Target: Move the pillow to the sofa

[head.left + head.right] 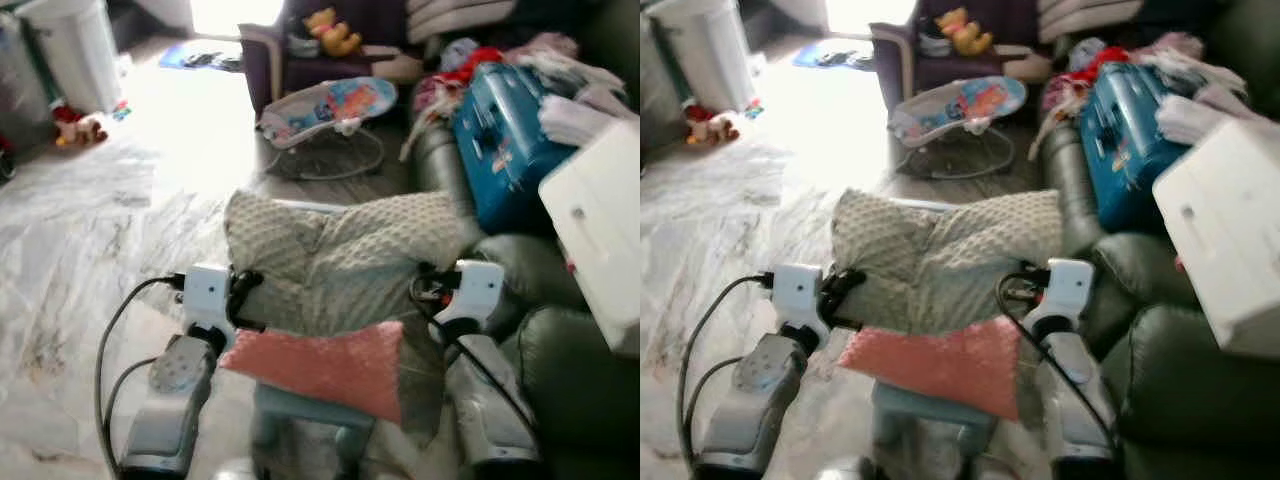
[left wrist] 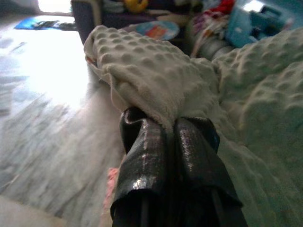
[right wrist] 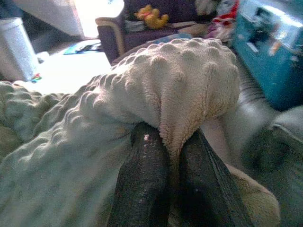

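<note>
A pale, bumpy-textured pillow (image 1: 340, 260) hangs in the air in front of me, held by both sides. My left gripper (image 2: 168, 125) is shut on its left edge, with fabric pinched between the two black fingers. My right gripper (image 3: 173, 137) is shut on the right corner in the same way. The dark green sofa (image 1: 570, 380) lies to my right, close to the right arm. Its near cushion (image 1: 520, 270) sits just past the pillow's right corner.
A pink pillow (image 1: 320, 365) rests on a small blue stool (image 1: 300, 410) right below the held one. A blue suitcase (image 1: 505, 140), a white box (image 1: 600, 220) and clothes crowd the sofa. A baby bouncer (image 1: 330, 110) and a purple armchair (image 1: 300, 60) stand ahead, a white bin (image 1: 70, 50) far left.
</note>
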Controlling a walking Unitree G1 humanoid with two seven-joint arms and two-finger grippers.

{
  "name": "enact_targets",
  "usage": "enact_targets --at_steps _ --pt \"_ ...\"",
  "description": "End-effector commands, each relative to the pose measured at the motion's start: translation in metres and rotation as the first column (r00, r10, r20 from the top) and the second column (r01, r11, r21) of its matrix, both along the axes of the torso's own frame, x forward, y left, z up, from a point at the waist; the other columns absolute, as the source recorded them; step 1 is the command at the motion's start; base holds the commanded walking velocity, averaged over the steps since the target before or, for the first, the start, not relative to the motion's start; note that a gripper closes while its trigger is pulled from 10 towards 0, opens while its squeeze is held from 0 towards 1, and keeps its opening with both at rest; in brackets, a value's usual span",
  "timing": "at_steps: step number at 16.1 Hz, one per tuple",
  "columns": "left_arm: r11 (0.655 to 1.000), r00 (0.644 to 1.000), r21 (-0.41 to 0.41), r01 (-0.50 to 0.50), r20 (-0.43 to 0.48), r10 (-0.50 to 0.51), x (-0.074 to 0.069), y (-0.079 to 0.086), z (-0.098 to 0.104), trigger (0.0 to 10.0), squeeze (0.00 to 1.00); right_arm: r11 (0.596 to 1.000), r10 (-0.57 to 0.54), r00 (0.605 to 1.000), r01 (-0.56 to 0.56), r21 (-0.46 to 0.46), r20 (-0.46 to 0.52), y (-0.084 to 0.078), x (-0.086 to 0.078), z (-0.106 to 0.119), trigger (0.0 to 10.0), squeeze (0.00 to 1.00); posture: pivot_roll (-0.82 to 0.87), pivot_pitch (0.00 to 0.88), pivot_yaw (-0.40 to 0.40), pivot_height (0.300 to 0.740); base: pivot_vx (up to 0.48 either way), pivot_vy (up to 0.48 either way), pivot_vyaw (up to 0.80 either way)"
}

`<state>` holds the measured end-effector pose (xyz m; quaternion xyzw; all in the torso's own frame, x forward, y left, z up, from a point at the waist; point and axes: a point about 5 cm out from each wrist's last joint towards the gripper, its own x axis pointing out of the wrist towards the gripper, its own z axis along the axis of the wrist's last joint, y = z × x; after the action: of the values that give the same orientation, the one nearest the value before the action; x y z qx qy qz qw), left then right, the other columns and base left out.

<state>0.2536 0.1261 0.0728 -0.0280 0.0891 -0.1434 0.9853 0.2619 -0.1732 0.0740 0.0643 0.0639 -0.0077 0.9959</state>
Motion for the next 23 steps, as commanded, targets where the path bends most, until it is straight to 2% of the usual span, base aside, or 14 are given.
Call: enact_targets --at_steps 1,5,8,10,15,19,20,23 --pt "0.999 0.999 0.014 0.029 0.017 -0.029 -0.0005 -0.0015 0.0038 10.0 0.0 1.0 0.011 0.999 -0.011 0.011 0.042 0.005 0.0039 0.0087 0.0 0.0 -0.01 0.0 -0.044 0.74 0.0 0.48 0.0" --pt "0.999 0.999 0.025 0.032 0.012 -0.032 -0.002 -0.0016 0.0033 10.0 0.0 1.0 0.005 0.999 -0.005 0.013 0.038 0.0047 0.0023 0.0074 0.0 0.0 -0.01 0.0 -0.044 0.74 0.0 0.428 0.0" --pt "0.998 0.998 0.035 0.05 0.038 -0.051 -0.0025 -0.0037 0.0056 10.0 0.0 0.999 0.011 0.999 -0.012 0.031 0.04 0.0069 0.0013 0.0074 0.0 0.0 -0.02 0.0 -0.048 0.74 0.0 0.0 0.0" --pt "0.998 0.997 0.022 0.055 0.053 -0.056 -0.0022 -0.0033 0.009 10.0 0.0 0.999 0.034 0.999 -0.033 -0.035 0.026 0.0071 0.0014 0.0056 0.0 0.0 -0.01 0.0 -0.056 0.74 0.0 0.0 0.0" --pt "0.999 0.998 0.018 0.041 0.051 -0.042 -0.0024 -0.0034 0.0083 10.0 0.0 0.999 0.029 0.999 -0.03 0.017 0.042 0.0095 0.0057 0.0095 0.0 0.0 -0.02 0.0 -0.048 0.74 0.0 0.0 0.0" --pt "0.999 0.998 0.011 0.043 0.049 -0.043 0.0013 -0.0026 0.0088 10.0 0.0 1.0 0.016 1.0 -0.016 0.015 0.013 0.0082 0.0055 0.0057 0.0 0.0 -0.02 0.0 -0.039 0.74 0.0 0.0 -0.77" --pt "0.997 0.997 -0.029 0.075 0.032 -0.074 0.0005 -0.0056 0.008 10.0 0.0 1.0 0.013 1.0 -0.013 0.013 0.012 0.007 0.0049 0.0056 0.0 0.0 -0.03 0.0 -0.04 0.74 0.0 0.0 -0.8" --pt "0.999 0.998 -0.018 0.049 0.04 -0.048 0.0019 -0.0042 0.0089 10.0 0.0 1.0 0.005 1.0 -0.005 0.011 0.013 0.0044 0.0054 0.0062 0.0 0.0 -0.03 0.0 -0.039 0.74 0.0 0.0 -0.8"
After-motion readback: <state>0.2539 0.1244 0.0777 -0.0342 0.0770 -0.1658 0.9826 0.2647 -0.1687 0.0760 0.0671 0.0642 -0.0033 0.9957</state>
